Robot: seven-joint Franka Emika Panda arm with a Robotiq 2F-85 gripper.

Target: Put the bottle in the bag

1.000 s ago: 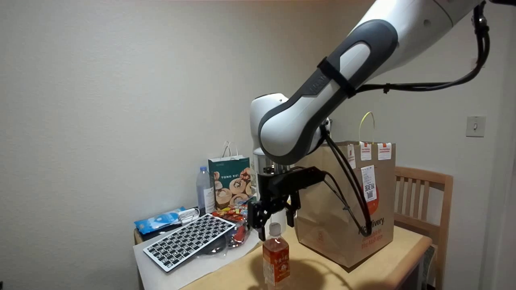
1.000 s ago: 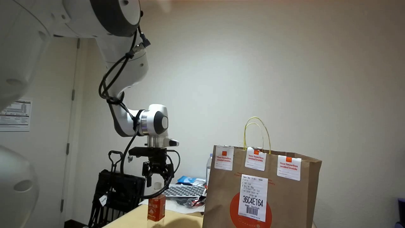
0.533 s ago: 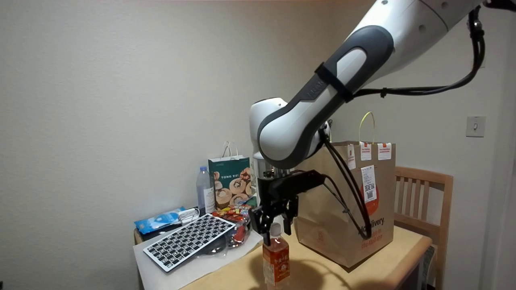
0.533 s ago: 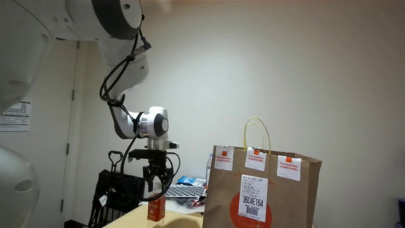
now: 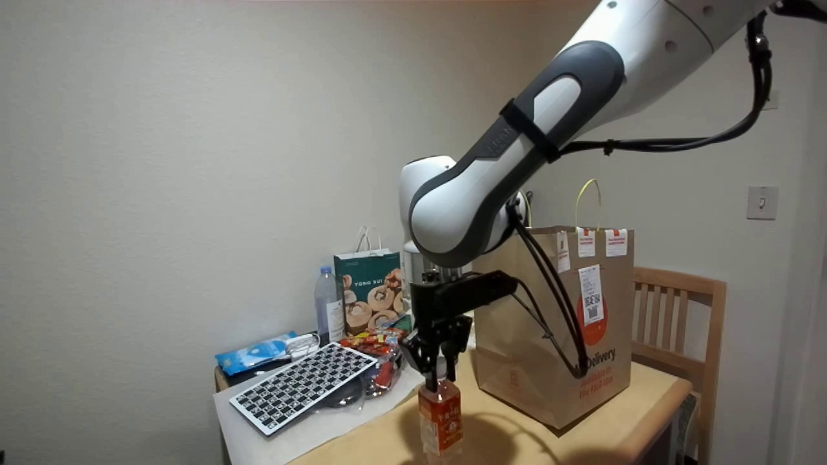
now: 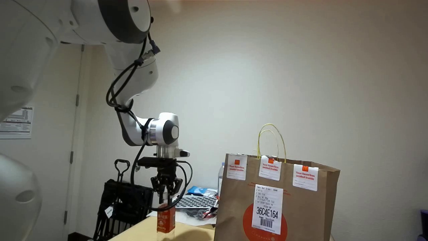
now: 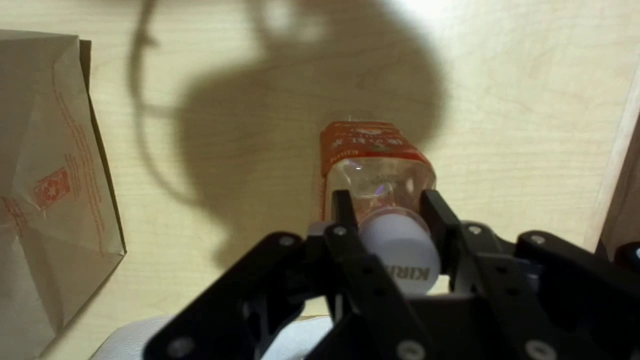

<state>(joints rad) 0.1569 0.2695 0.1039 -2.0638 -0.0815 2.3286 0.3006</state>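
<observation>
The small bottle (image 5: 440, 423) with its orange-red label stands upright over the table in both exterior views. My gripper (image 5: 440, 382) points down on it, closing on its neck and cap. In the wrist view the white cap (image 7: 400, 250) sits between the two black fingers (image 7: 344, 207), and the clear shoulder shows beyond their tips. Whether the base touches the table I cannot tell. The tall brown paper bag (image 6: 301, 207) stands beside the bottle, its yellow loop handles up. Its side (image 7: 40, 125) shows at the left of the wrist view. The bag's inside is hidden.
A black-and-white checkered board (image 5: 303, 387), red snack packets (image 5: 381, 371), a tall blue-capped bottle (image 5: 328, 303) and a green printed carrier (image 5: 368, 297) occupy the table's far part. A wooden chair (image 5: 701, 329) is behind the brown bag. Something white and rounded (image 7: 130, 340) lies near the gripper.
The gripper has come down a little around the bottle's top, and its fingers are closing from both sides onto the neck and cap. The bottle has shifted very slightly, sideways and up.
</observation>
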